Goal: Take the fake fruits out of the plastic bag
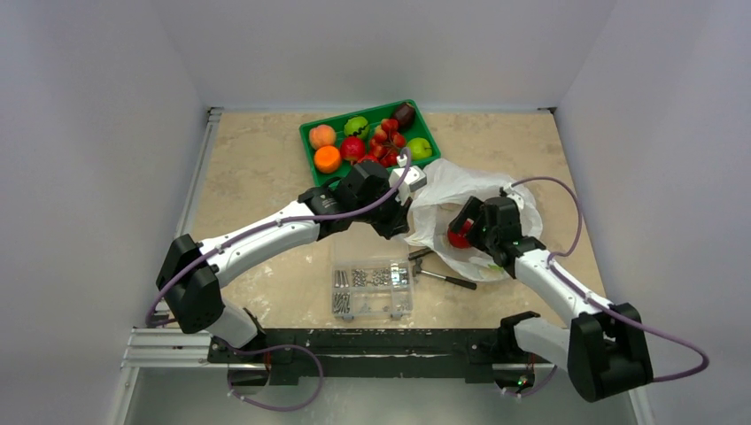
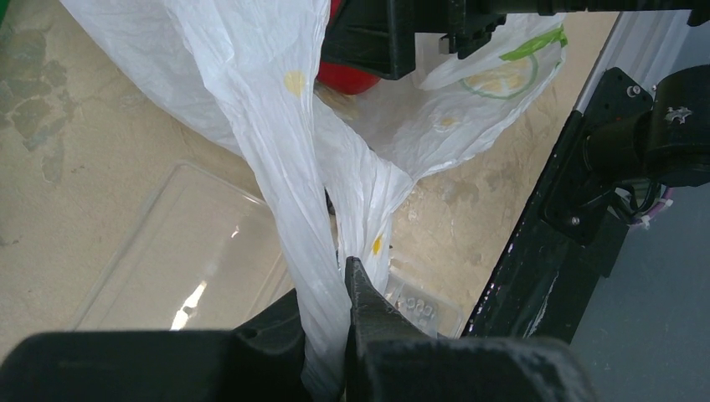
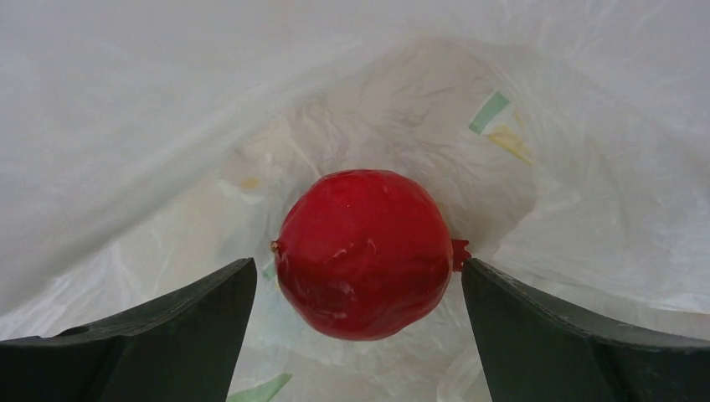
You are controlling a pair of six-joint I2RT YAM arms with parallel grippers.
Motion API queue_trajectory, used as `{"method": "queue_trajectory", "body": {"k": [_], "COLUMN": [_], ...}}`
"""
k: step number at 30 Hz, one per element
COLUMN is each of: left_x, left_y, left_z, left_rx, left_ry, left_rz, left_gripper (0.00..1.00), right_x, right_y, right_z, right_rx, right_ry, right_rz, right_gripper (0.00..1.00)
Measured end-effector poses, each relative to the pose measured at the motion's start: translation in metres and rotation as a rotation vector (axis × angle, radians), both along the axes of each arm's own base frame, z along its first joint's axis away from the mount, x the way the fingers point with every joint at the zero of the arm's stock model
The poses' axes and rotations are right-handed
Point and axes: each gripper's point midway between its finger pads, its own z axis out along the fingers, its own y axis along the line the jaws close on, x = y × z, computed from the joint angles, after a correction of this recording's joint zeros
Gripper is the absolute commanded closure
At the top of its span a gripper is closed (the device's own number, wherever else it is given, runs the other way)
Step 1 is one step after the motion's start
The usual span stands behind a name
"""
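Beige table [image 1: 257, 168], with grey walls all round. At the top middle of the top view sits a green tray [image 1: 307, 135] with fruits in it. Right of the middle lies the bag [image 1: 447, 188], thin, white and crinkly. Below the middle is a clear box [image 1: 372, 285] of screws.

The left gripper [image 2: 339, 280] is clamped on a twisted bit of the bag. The right gripper [image 3: 360, 266] is inside the bag. One red fruit [image 3: 360, 251] sits in the middle of the right wrist view, between its two fingers. The fingers are spread wide, one on each side. They do not press the fruit yet.

The fruit looks hard, smooth and shiny, so it may slip. It is likely light, being plastic. It is round, so the best hold is across its fat middle, one finger on each side. It has a small nub on its right side, and it is better not to pinch there. The bag is soft and floppy, and could get caught in the fingers with the fruit.
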Motion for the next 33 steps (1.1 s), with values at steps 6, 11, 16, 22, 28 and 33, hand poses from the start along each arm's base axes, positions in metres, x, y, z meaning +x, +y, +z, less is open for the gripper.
{"method": "queue_trajectory", "body": {"k": [6,11,16,22,28,33], "left_x": [0.000,0.000,0.000,0.001,0.003,0.014], "left_y": [0.000,0.000,0.000,0.001,0.004,0.019], "left_z": [0.000,0.000,0.000,0.002,0.001,0.020], "left_rx": [0.000,0.000,0.003,0.003,0.017,0.019], "left_ry": [0.000,0.000,0.001,-0.004,-0.011,-0.107], "left_rz": [0.000,0.001,0.003,0.007,0.020,0.086], "left_gripper": [0.95,0.92,0.83,0.58,0.33,0.23], "right_x": [0.006,0.010,0.008,0.003,-0.016,-0.028], "right_y": [0.002,0.001,0.000,0.000,-0.003,-0.004], "right_z": [-0.023,-0.021,0.001,0.055,0.101,0.129], "right_rx": [-0.019,-0.027,-0.005,0.046,0.096,0.115], "right_ry": [0.052,0.031,-0.051,-0.219,-0.361,-0.409], "right_rz": [0.000,-0.010,-0.010,-0.006,-0.003,0.009], "right_gripper": [0.18,0.52,0.81,1.00,1.00,1.00]}}
